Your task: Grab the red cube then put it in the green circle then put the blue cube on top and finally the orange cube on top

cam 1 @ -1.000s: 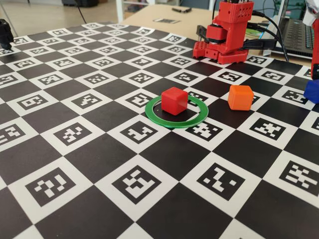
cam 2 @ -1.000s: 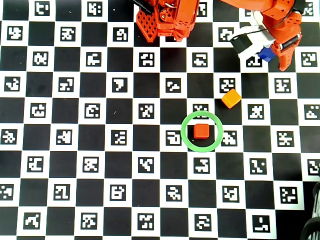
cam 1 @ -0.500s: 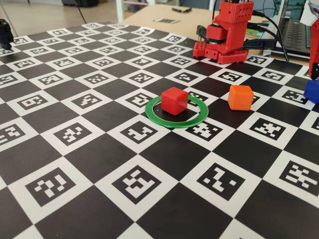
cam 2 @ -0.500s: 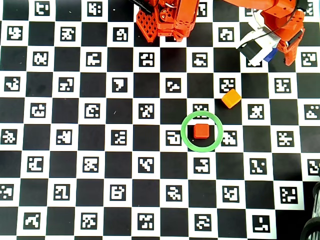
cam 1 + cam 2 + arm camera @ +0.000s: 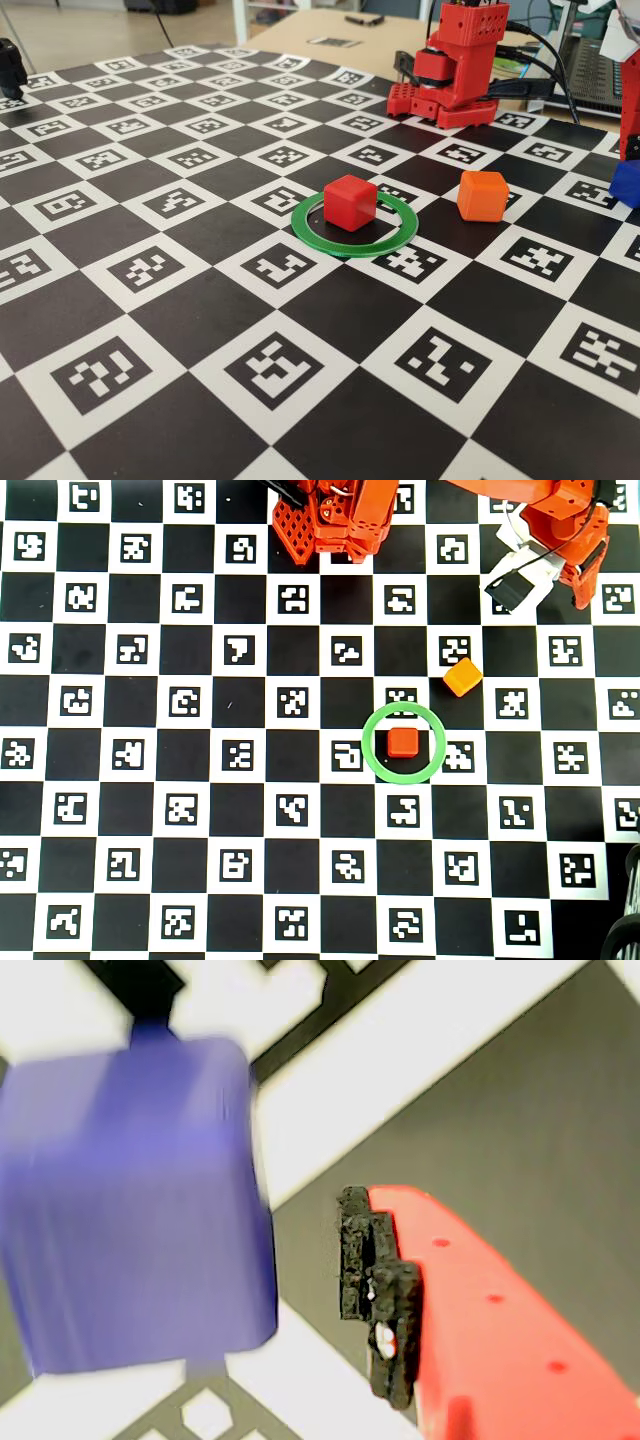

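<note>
The red cube [image 5: 350, 202] [image 5: 403, 742] sits inside the green circle [image 5: 310, 235] [image 5: 368, 761] at mid-board. To the right of the ring, clear of it, rests the orange cube [image 5: 483, 196] [image 5: 462, 676]. The blue cube [image 5: 627, 183] [image 5: 135, 1205] lies at the fixed view's right edge; the arm hides it in the overhead view. My gripper [image 5: 553, 583] hangs over it, open. In the wrist view one red finger [image 5: 480, 1330] with a black pad [image 5: 375, 1290] stands right of the blue cube, a gap between them. The other finger is out of view.
The red arm base [image 5: 455, 70] [image 5: 335, 520] stands at the far edge of the checkered marker board [image 5: 200, 330]. A laptop [image 5: 595, 70] and cables lie behind the board at the right. A dark object [image 5: 10, 65] sits at the left edge.
The gripper has swung over the blue cube and come down, so the overhead view no longer shows the cube. The red and orange cubes have not moved.
</note>
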